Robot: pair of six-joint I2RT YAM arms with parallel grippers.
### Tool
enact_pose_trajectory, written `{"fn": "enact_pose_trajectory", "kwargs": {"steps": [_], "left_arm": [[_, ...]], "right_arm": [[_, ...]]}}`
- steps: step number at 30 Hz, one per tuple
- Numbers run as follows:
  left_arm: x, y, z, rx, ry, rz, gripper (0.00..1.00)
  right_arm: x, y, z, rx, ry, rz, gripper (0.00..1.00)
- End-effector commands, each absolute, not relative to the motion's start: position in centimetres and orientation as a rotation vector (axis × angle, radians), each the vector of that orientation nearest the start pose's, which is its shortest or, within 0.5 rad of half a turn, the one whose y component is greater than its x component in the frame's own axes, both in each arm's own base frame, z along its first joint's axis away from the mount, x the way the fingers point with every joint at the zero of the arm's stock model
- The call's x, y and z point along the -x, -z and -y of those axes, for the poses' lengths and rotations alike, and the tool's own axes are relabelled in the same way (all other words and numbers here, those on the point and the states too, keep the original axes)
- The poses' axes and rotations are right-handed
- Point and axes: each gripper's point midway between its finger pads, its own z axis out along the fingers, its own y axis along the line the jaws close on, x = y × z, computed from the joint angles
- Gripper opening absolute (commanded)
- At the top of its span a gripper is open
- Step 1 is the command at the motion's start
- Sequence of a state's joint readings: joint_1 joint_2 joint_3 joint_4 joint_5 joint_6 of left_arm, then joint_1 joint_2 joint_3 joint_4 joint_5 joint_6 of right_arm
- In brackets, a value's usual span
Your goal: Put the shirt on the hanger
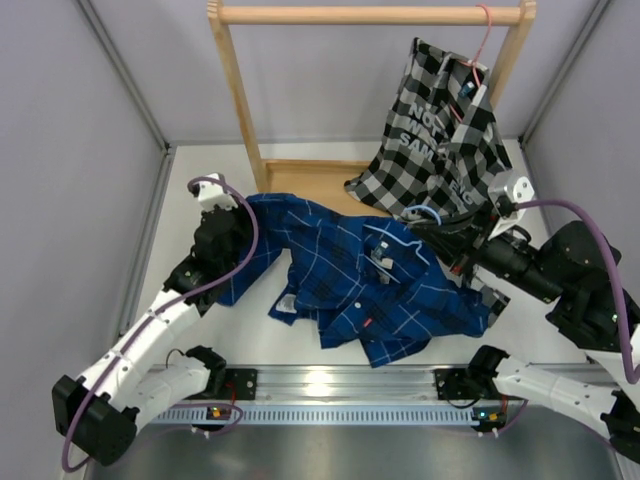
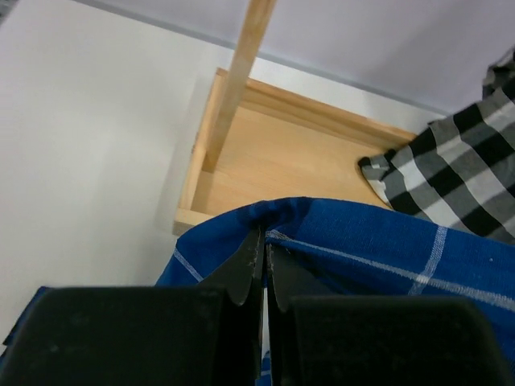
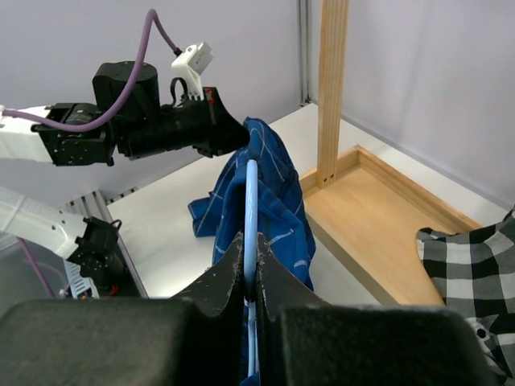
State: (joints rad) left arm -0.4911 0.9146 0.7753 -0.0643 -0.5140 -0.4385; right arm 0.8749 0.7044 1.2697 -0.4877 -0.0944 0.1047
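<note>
two grips are set at once. the left gripper [image 2: 263, 248] has its jaws closed on a folded edge of the dark blue plaid shirt [image 1: 370, 290]. it holds that edge raised off the white table [image 1: 190, 180], just in front of the wooden rack's base tray [image 2: 282, 153]. whether the pinched part is collar, shoulder or hem i cannot tell.

the right gripper [image 3: 249, 261] has its jaws closed on the thin light-blue wire hanger [image 3: 253, 201]. the wire runs away from its fingers toward the left gripper. in the right wrist view the far end of the wire is the hanger's free hook, standing in front of the cloth. the rest of the hanger is already inside the garment.

the hold looks purposeful. one arm pulls at the shirt's side while the other holds the hanger that is already in it. the rest of the shirt hangs from the hanger, above the table, between the two arms, and the hanger is inside its neck. both shoulders are on it.

a black-and-white checked shirt [image 1: 435, 130] hangs from a pink hanger [image 1: 485, 40] on the rack's top rail [image 1: 370, 15]. its hem reaches the base tray just beside the right arm, where it could snag.
</note>
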Motion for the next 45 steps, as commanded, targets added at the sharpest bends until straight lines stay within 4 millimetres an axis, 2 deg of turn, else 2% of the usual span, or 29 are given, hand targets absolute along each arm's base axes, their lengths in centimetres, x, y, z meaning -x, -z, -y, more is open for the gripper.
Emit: {"fn": "enact_pose_trajectory", "kwargs": {"steps": [1, 2, 3, 4, 6, 7, 8, 9, 10, 11, 12, 13, 14, 16, 17, 18, 20, 22, 23, 26, 30, 32, 34, 39, 41, 42, 44, 45], "left_arm": [[-32.6, -28.8, 11.6, 0.278, 0.383, -1.701, 0.0], [-32.4, -29.3, 11.9, 0.253, 0.4, -1.693, 0.0], [-32.0, -30.1, 12.3, 0.227, 0.433, -1.677, 0.06], [-31.8, -31.2, 12.4, 0.215, 0.448, -1.657, 0.24], [-31.0, -33.1, 12.6, 0.163, 0.473, -1.623, 0.53], [-30.6, -33.5, 12.6, 0.142, 0.476, -1.627, 0.85], [-30.0, -35.5, 12.7, 0.098, 0.487, -1.592, 0.96], [-29.3, -36.8, 13.0, 0.058, 0.509, -1.568, 0.98], [-28.3, -37.8, 14.6, -0.048, 0.582, -1.561, 0.98], [-27.2, -40.4, 15.4, -0.142, 0.619, -1.503, 0.98], [-26.1, -41.4, 16.8, -0.237, 0.683, -1.482, 0.98], [-24.1, -42.0, 19.5, -0.432, 0.803, -1.456, 0.98], [-22.4, -44.1, 20.7, -0.544, 0.875, -1.4, 0.98], [-19.5, -45.0, 23.1, -0.756, 1.027, -1.335, 0.98], [-16.4, -44.4, 24.9, -0.99, 1.185, -1.274, 0.98], [-14.8, -45.5, 25.2, -1.085, 1.232, -1.202, 0.98], [-12.3, -45.3, 25.8, -1.257, 1.293, -1.083, 0.98], [-10.8, -45.6, 26.3, -1.332, 1.279, -0.98, 0.98], [-10.5, -45.6, 26.6, -1.347, 1.283, -0.962, 0.98], [-9.4, -45.6, 27.9, -1.391, 1.354, -0.945, 0.98], [-10.3, -43.2, 30.2, -1.418, 1.411, -1.018, 0.98], [-10.5, -42.3, 30.7, -1.437, 1.413, -1.018, 0.96], [-10.2, -41.6, 31.0, -1.472, 1.462, -1.017, 0.85], [-9.8, -41.2, 31.5, -1.523, 1.536, -1.005, 0.68], [-9.8, -40.9, 31.6, -1.537, 1.558, -1.006, 0.56], [-9.8, -40.8, 31.6, -1.538, 1.559, -1.005, 0.45], [-9.5, -40.6, 31.7, -1.548, 1.576, -1.006, 0.41], [-9.5, -40.6, 31.8, -1.55, 1.576, -1.004, 0.44]], "right_arm": [[-14.3, -46.7, -19.8, 0.622, -0.846, -1.349, 0.0], [-14.5, -46.7, -20.0, 0.627, -0.84, -1.351, 0.0], [-14.6, -46.9, -20.0, 0.627, -0.837, -1.347, 0.0], [-14.6, -47.3, -19.9, 0.624, -0.835, -1.339, 0.0], [-14.8, -47.6, -20.2, 0.633, -0.827, -1.336, 0.0], [-14.7, -48.4, -20.1, 0.629, -0.83, -1.32, 0.0], [-14.7, -48.6, -20.4, 0.64, -0.832, -1.317, 0.0], [-14.5, -49.6, -20.2, 0.637, -0.838, -1.296, 0.0], [-14.4, -50.1, -20.3, 0.644, -0.844, -1.289, 0.0], [-14.4, -50.1, -21.0, 0.67, -0.856, -1.292, 0.0], [-14.0, -50.9, -20.8, 0.677, -0.864, -1.279, 0.0], [-14.0, -51.1, -21.1, 0.692, -0.872, -1.278, 0.0], [-13.6, -51.2, -21.4, 0.717, -0.888, -1.27, 0.0], [-13.0, -51.5, -21.5, 0.744, -0.906, -1.254, 0.0], [-12.4, -51.5, -21.6, 0.777, -0.922, -1.242, 0.0], [-12.0, -51.6, -21.6, 0.796, -0.93, -1.233, 0.0], [-10.7, -51.2, -21.9, 0.87, -0.961, -1.212, 0.0], [-9.5, -51.0, -22.0, 0.926, -1.0, -1.184, 0.0], [-8.4, -51.0, -22.2, 0.984, -1.032, -1.144, 0.0], [-7.4, -51.0, -22.3, 1.048, -1.041, -1.099, 0.0], [-6.7, -50.8, -22.2, 1.095, -1.039, -1.065, 0.0], [-6.0, -50.6, -22.2, 1.144, -1.046, -1.028, 0.0], [-5.7, -50.3, -22.0, 1.162, -1.036, -1.005, 0.0], [-5.6, -49.4, -22.2, 1.189, -1.039, -1.006, 0.0], [-5.4, -49.2, -22.4, 1.209, -1.05, -0.996, 0.0], [-5.4, -49.0, -22.5, 1.212, -1.052, -1.001, 0.0], [-5.6, -48.9, -22.7, 1.216, -1.048, -1.002, 0.0], [-5.6, -48.7, -22.8, 1.219, -1.05, -1.002, 0.0]]}}
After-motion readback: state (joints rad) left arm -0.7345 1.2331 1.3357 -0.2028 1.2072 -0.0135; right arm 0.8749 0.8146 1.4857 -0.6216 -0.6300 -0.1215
